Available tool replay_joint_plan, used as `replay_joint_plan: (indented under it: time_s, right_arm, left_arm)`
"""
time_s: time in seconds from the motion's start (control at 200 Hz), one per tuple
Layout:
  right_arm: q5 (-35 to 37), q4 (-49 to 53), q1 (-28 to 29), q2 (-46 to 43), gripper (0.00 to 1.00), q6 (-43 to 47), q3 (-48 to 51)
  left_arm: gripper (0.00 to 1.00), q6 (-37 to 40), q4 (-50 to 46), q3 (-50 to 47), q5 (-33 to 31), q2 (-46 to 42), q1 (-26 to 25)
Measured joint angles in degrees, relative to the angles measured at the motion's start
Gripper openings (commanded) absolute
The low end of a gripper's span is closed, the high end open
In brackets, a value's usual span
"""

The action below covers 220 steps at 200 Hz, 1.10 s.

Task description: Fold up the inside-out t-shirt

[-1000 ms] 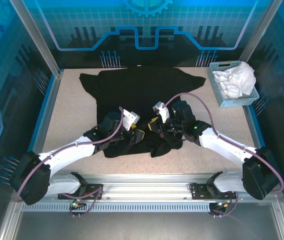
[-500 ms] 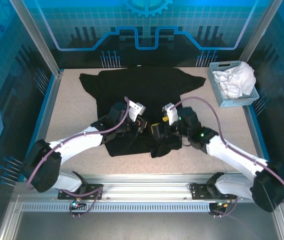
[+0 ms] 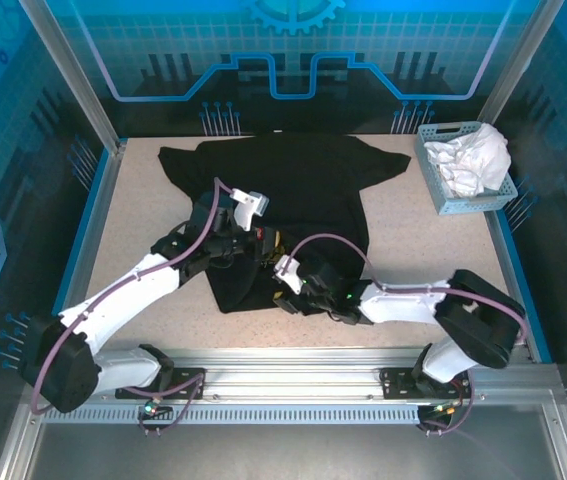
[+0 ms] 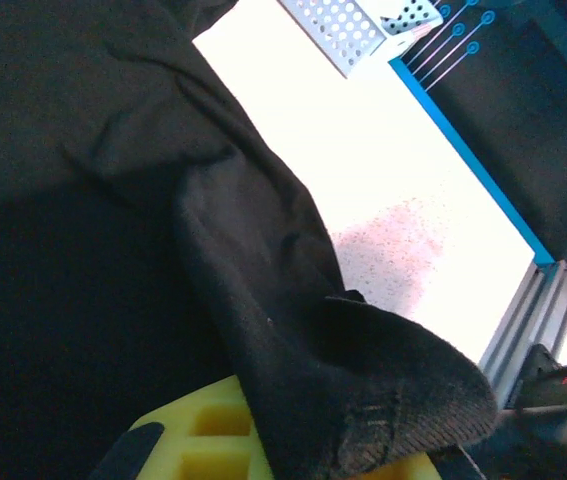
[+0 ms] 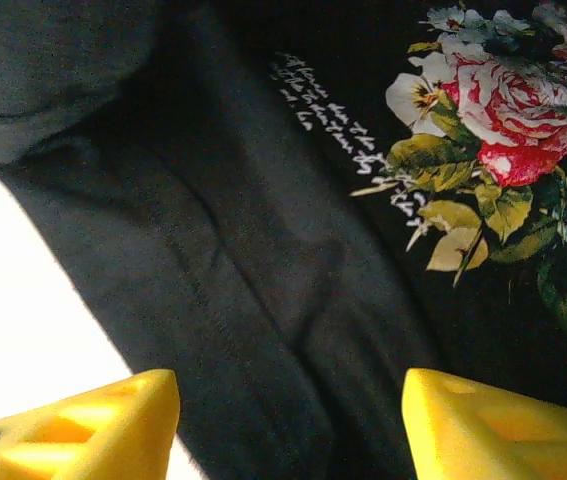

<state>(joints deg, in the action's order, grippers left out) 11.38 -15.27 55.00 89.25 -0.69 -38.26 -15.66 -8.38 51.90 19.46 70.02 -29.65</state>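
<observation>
Left gripper (image 3: 269, 244) is raised over the middle of the shirt (image 3: 293, 175), which lies spread, matte black and short-sleeved, from the worktop's (image 3: 133, 230) far edge down toward the near one, its lower hem rumpled. Right gripper (image 3: 283, 288) points left across that crumpled hem, close to the left one. At the far right corner stands a grey perforated basket (image 3: 445, 205) with white cloth (image 3: 475, 155) bunched inside. The worktop is pale, speckled beige.

From the left wrist, a thick ridge of black knit rises off the flat fabric and drapes over a yellow, pocketed finger (image 4: 213, 440); the jaws are together, pinching that fold. Past it the bare surface glares white, with the basket's holed wall at the top.

From the right wrist, two yellow fingers (image 5: 73, 420) stand well apart with nothing between them, just above soft black cloth. On that cloth is a printed rose graphic (image 5: 508, 125) in red and white with green-yellow leaves, beside slanted lines of fine white script (image 5: 338, 125). A pale wedge of worktop shows at lower left.
</observation>
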Motion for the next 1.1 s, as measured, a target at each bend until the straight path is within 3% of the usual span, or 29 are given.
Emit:
replay_joint_plan:
  time_s: [0.485,0.775,1.101]
  right_arm:
    - [19.54,-2.12,-4.22,17.07,0.63,3.8,-18.29]
    - [21.0,7.45,-9.73,22.08,0.66,2.4,-29.79]
    - [19.06,22.86,-10.49,31.26,0.72,-1.6,-46.25]
  left_arm:
    - [0.0,-4.61,-5.16,8.13,7.41,-3.34,0.66]
    - [0.0,-5.66,-5.11,15.96,14.43,-5.92,-2.05]
    - [0.0,-7.19,-4.9,22.97,16.37,-5.81,-2.14]
